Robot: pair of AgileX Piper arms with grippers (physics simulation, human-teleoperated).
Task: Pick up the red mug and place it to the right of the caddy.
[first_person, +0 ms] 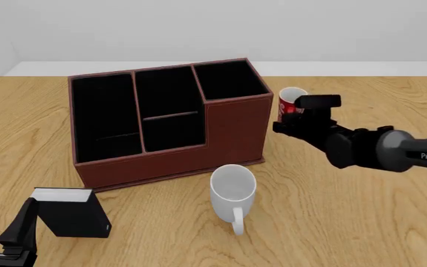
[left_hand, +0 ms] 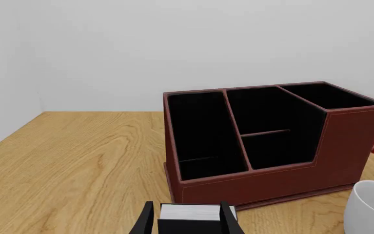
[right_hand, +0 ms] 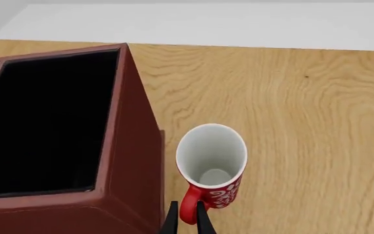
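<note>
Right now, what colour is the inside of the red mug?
White inside the red mug, clearest in the right wrist view looking down into it.

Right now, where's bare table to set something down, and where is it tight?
Open wood right of the red mug out to the table edge, and left of the caddy. Tight: the white mug just in front of the caddy, the black box at front left, and the right gripper on the red mug's handle beside the caddy's right wall.

Left arm: we keep it low at the bench's near left corner.
Left hand (first_person: 5, 236): fingers parted.
Right arm: we reach forward from the bench's right edge.
Right hand (right_hand: 186, 222): fingers nearly closed.
</note>
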